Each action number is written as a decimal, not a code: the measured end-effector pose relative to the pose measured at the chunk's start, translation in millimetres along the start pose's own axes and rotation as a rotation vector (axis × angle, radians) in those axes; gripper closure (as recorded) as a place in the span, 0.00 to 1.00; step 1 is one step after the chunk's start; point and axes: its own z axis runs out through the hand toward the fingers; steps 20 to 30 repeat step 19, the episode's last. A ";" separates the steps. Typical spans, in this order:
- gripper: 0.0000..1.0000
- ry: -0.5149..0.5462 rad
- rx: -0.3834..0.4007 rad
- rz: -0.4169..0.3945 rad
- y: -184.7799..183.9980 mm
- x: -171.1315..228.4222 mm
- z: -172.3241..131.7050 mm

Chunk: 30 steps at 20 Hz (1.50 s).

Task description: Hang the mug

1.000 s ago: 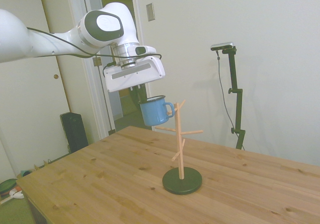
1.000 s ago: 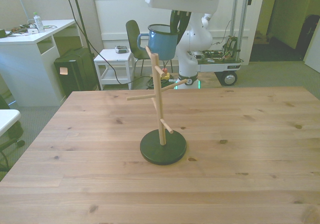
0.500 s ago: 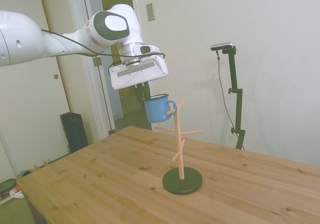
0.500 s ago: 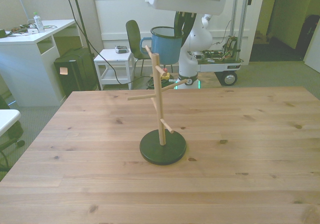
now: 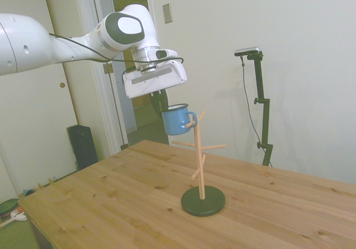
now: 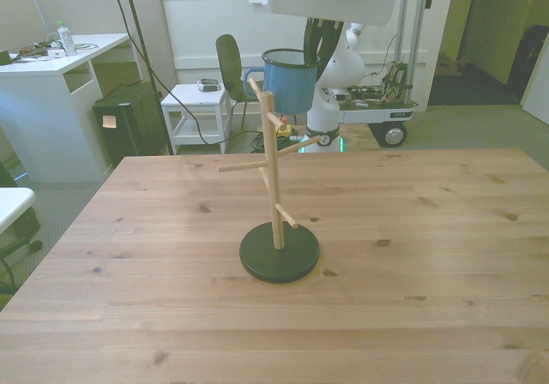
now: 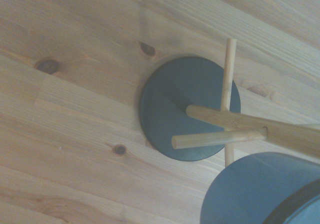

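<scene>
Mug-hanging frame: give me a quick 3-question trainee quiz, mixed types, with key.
1. True or false: the mug rests on the table.
2. Multiple choice: the mug's handle points toward A) the doorway, B) the peg stand, C) the table.
3. Fill in: in the side view the end effector grips the mug by its ____.

Key:
1. False; it hangs in the air beside the stand's top.
2. B; in the side view the loop overlaps the top peg, but I cannot tell whether it is hooked.
3. Rim.
</scene>
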 end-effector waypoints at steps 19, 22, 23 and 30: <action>0.00 0.010 0.065 0.070 -11.9 -22.0 1.8; 0.00 0.010 0.065 0.070 -11.9 -22.0 1.8; 0.00 0.010 0.065 0.070 -11.9 -22.0 1.8; 0.00 0.010 0.065 0.070 -11.9 -22.0 1.8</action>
